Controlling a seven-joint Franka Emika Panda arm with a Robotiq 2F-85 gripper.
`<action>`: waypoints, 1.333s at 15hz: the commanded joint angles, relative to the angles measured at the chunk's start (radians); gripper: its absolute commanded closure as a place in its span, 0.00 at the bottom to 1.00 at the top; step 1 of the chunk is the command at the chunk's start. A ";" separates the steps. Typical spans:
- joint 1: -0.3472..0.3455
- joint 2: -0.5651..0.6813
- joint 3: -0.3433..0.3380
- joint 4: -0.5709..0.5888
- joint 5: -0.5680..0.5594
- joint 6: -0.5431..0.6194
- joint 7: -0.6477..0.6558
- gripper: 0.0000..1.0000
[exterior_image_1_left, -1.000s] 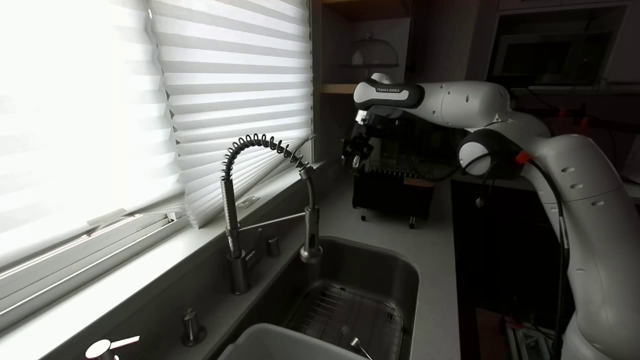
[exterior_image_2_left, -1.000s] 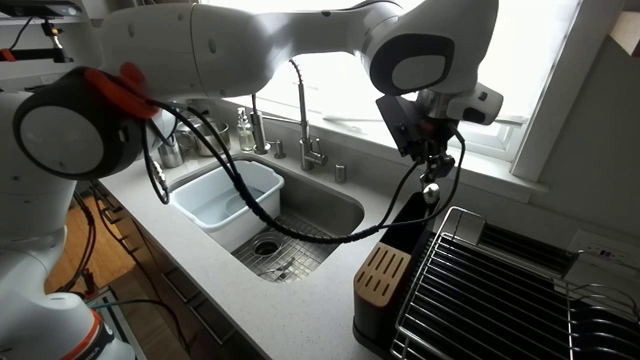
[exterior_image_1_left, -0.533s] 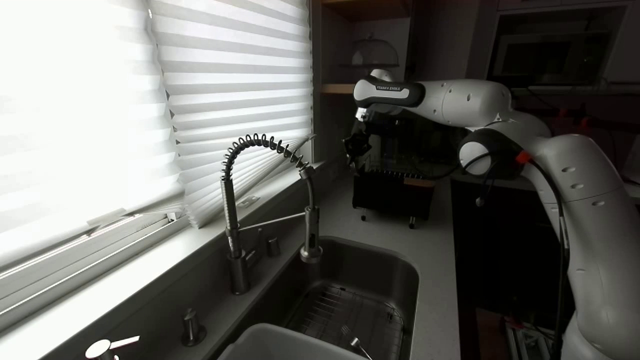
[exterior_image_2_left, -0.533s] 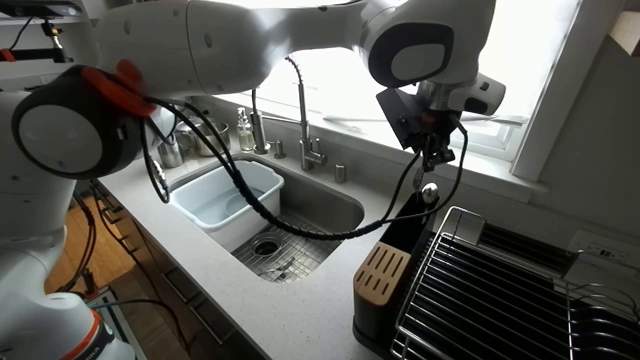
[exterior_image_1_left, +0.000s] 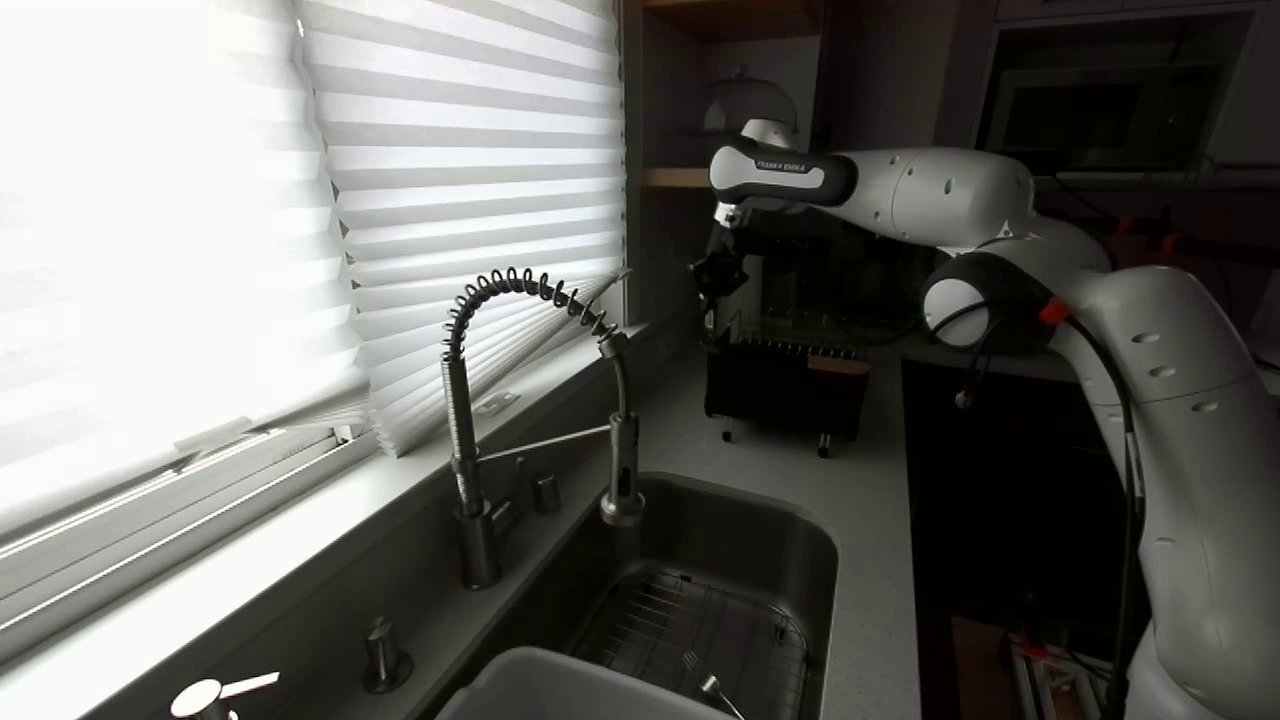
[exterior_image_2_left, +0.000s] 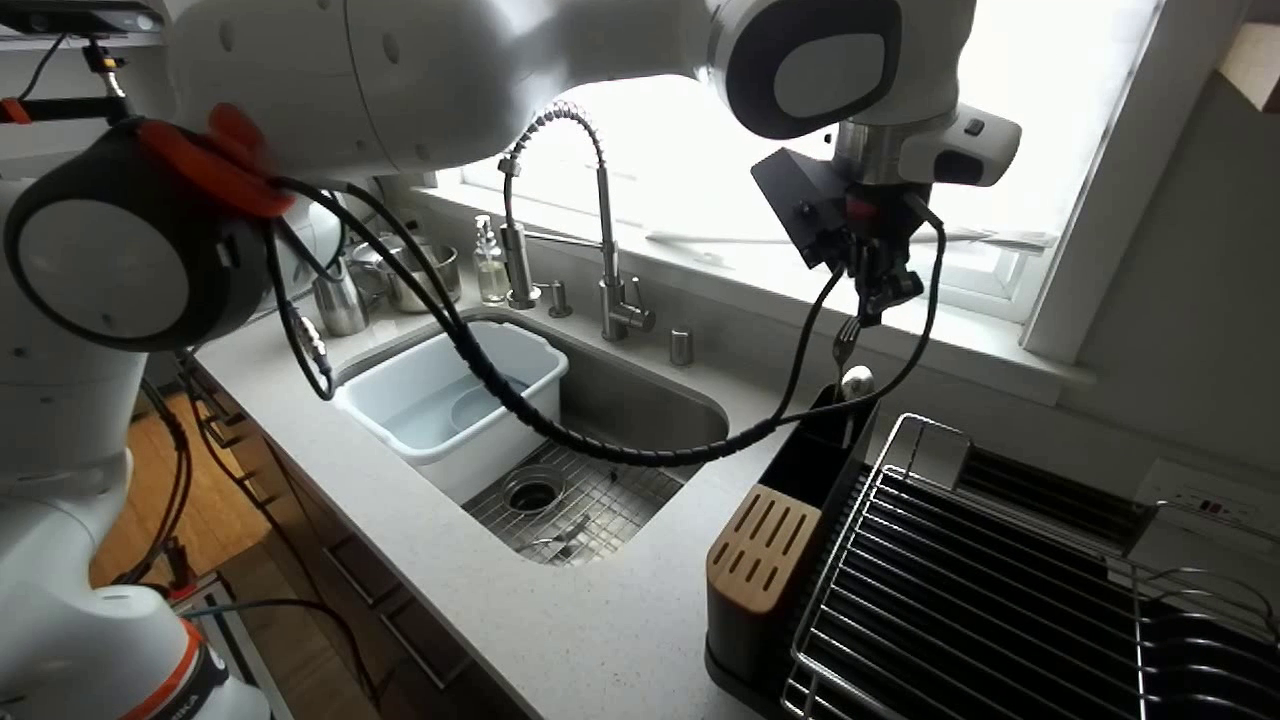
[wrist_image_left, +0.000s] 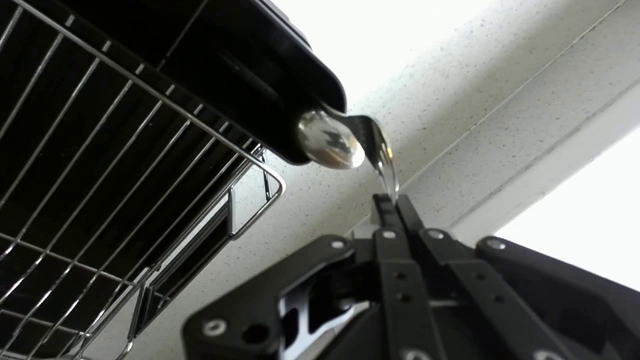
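My gripper (wrist_image_left: 395, 199) is shut on a metal fork (wrist_image_left: 382, 155), its fingertips pinching the fork's upper end. Below the fingers the fork's neck curves down towards the black cutlery holder (wrist_image_left: 320, 72); its lower part is hidden. In an exterior view, the fork (exterior_image_2_left: 846, 342) stands tines up over the holder's window-side end, right below the gripper (exterior_image_2_left: 868, 316). Beside it a shiny spoon (exterior_image_2_left: 858, 382) rests in the holder, bowl upward and apart from the fingers. The spoon (wrist_image_left: 330, 141) also shows in the wrist view.
A slotted wooden block (exterior_image_2_left: 765, 548) tops the holder's near end. The wire dish rack (exterior_image_2_left: 905, 417) stands alongside. A sink holds a pale tub (exterior_image_2_left: 500, 425), with a spring faucet (exterior_image_1_left: 460, 400) behind. Another fork (exterior_image_1_left: 712, 688) lies in the sink. A black cable (exterior_image_2_left: 640, 458) hangs from the arm.
My gripper has closed and risen. Over the last half second the fork has come up with it, its tines now higher above the holder. The spoon stays where it was.
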 joint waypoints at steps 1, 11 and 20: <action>0.020 -0.041 -0.019 -0.001 -0.039 -0.013 0.041 0.99; 0.074 -0.171 -0.029 0.016 -0.138 -0.050 0.108 0.99; 0.107 -0.126 -0.024 0.054 -0.210 -0.369 0.139 0.99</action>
